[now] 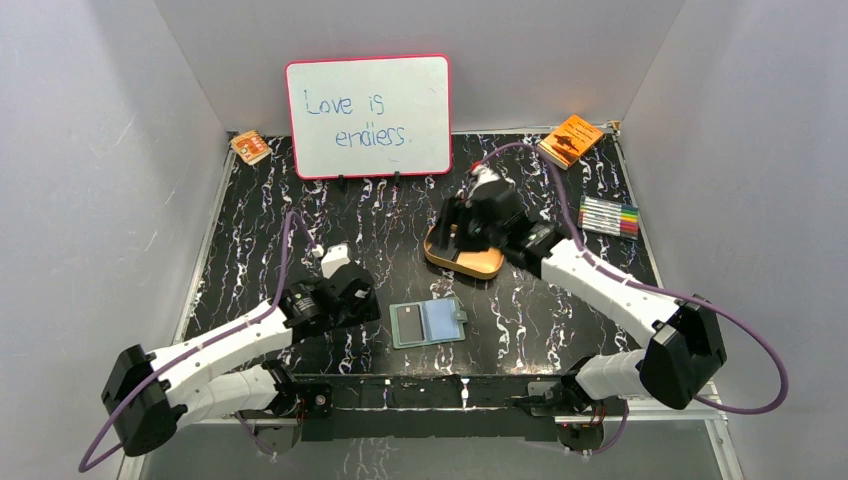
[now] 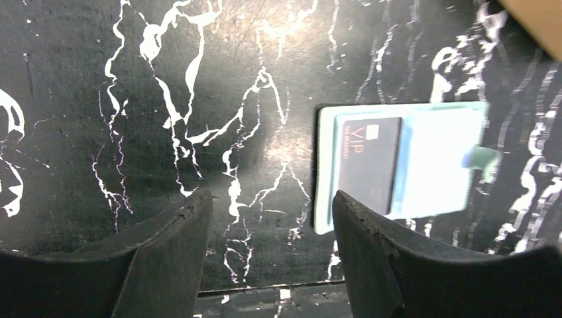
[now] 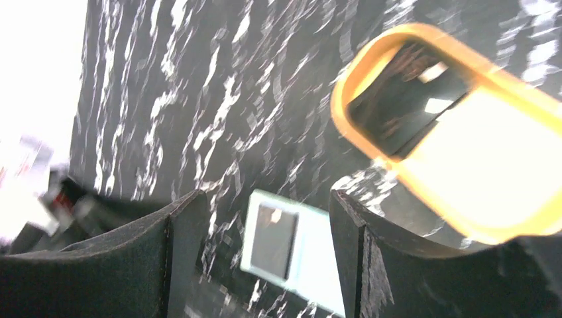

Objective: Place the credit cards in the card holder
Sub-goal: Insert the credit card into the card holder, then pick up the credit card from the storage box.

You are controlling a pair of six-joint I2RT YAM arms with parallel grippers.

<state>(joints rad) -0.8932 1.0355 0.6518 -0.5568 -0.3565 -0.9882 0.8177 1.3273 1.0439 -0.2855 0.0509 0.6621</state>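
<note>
The sage-green card holder (image 1: 445,320) lies open flat near the table's front middle, snap tab to the right. A dark credit card (image 1: 405,322) marked VIP (image 2: 368,162) sits in its left half, over the pale sleeves (image 2: 437,162). Another dark credit card (image 3: 404,99) lies inside the orange tray (image 3: 464,212). My left gripper (image 1: 362,303) hovers just left of the holder, open and empty (image 2: 268,218). My right gripper (image 1: 466,236) hangs over the tray's left end, open and empty (image 3: 265,232); the card holder (image 3: 311,262) shows between its fingers, far below.
The tan-orange tray (image 1: 482,266) sits behind and right of the holder. A whiteboard (image 1: 368,115) stands at the back. An orange booklet (image 1: 570,140) lies back right, a marker set (image 1: 610,215) at the right, a small orange packet (image 1: 250,147) back left.
</note>
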